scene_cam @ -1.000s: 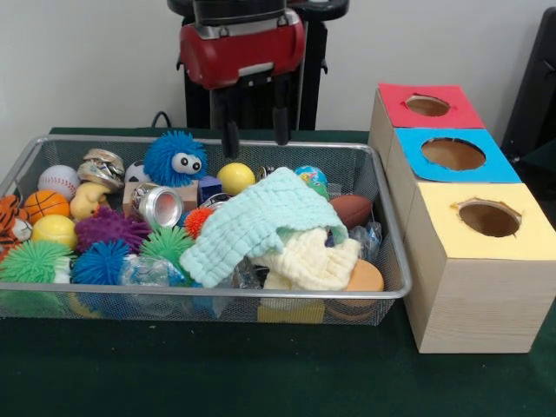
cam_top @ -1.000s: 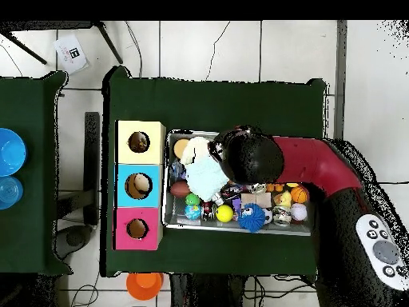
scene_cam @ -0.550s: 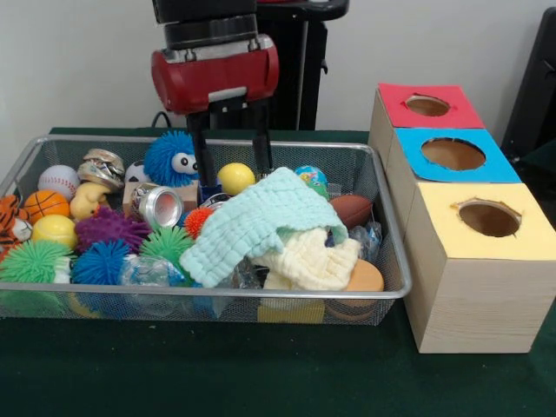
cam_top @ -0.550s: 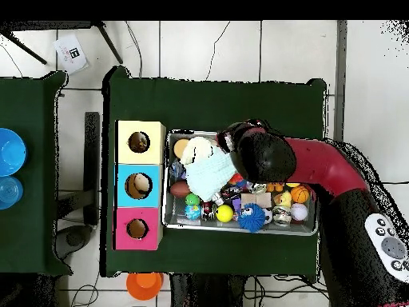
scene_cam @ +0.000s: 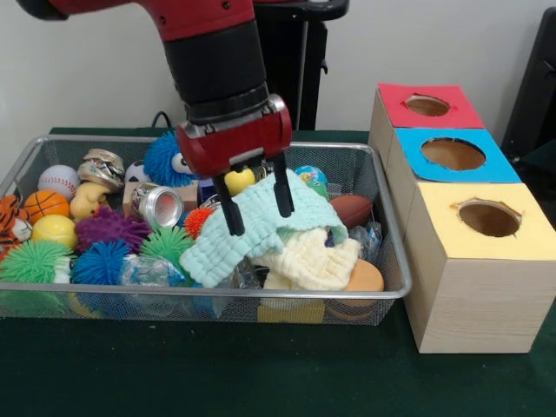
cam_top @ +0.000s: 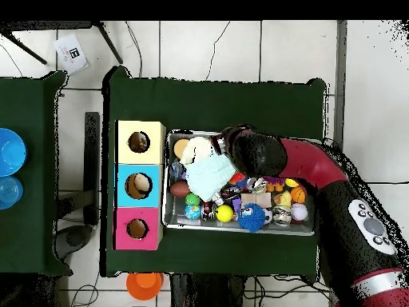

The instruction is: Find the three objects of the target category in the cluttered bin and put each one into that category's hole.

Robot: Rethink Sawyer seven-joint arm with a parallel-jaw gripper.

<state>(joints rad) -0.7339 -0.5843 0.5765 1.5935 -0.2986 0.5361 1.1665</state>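
The pincer [scene_cam: 258,209] hangs with its two fingers spread wide and empty, tips right over the mint green cloth [scene_cam: 252,221] draped across the middle of the wire bin [scene_cam: 382,287]. Judged step: clearing or grabbing the cloth, since it covers part of the heap. To do it well the fingers should drop straight onto a raised fold near the cloth's crest, pinch only fabric, and lift high enough to clear the bin rim without dragging the cream cloth [scene_cam: 314,259] under it. Target category is not given, so the three wanted objects cannot be named; candidates lie all round in the bin. Balls: yellow ball [scene_cam: 235,178], baseball [scene_cam: 58,181], basketball [scene_cam: 43,204], small football [scene_cam: 352,209], globe ball [scene_cam: 311,176]. Spiky toys: purple [scene_cam: 109,229], green [scene_cam: 33,260], blue [scene_cam: 99,261], plus a blue fuzzy toy with eyes [scene_cam: 173,158]. Cans: one silver can [scene_cam: 157,205] on its side, a crushed can [scene_cam: 102,167] at the far left. The three boxes stand just right of the bin on the green worktop [scene_cam: 261,373]: red hole [scene_cam: 427,105], blue hole [scene_cam: 453,154], yellow hole [scene_cam: 489,217]; overhead view shows something already inside the yellow and blue ones. In the way: the layered cloths hide whatever is underneath, clear plastic wrappers [scene_cam: 148,271] crowd the near rim, and the items are packed touching, so a sloppy pinch may snag neighbours.
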